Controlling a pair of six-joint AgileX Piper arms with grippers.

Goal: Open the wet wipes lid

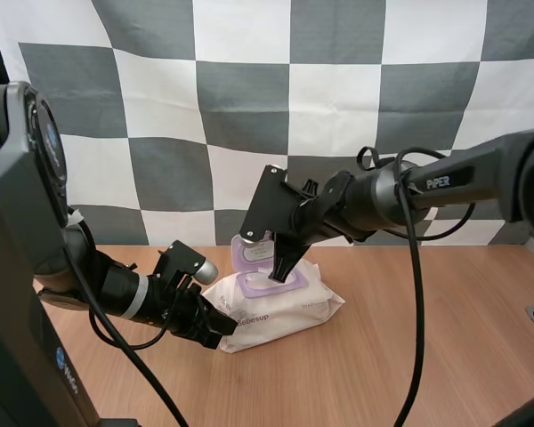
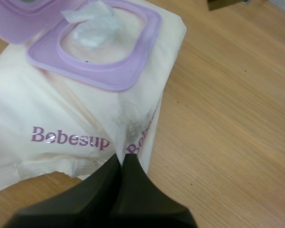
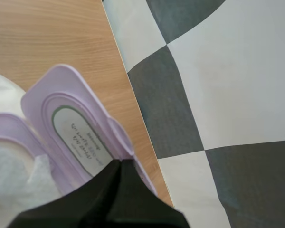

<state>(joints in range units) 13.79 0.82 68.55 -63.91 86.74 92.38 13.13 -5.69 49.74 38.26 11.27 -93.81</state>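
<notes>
The one pack of wet wipes [image 2: 61,109] carries the purple word "Bebesup" on its pale wrapper, printed twice where the film folds at the near edge. The right arm's sleeve reads "PiPER" [image 1: 451,181]. The oval label inside the lid [image 3: 71,123] has small print (too fine to read).

The pack lies flat on the wooden desk [image 1: 427,356] between the two arms. Its single purple lid stands open, tipped back towards the far side. One white wipe [image 2: 92,23] pokes up through the purple frame [image 2: 109,78] of the opening.

The left gripper [image 2: 122,159] has its fingers closed together into one dark wedge. The tips meet the pack's near edge at a crease; I cannot tell whether any film is caught between them. The right gripper [image 3: 119,164] is likewise closed, holding nothing, its tip by the raised lid's edge above the opening.
</notes>
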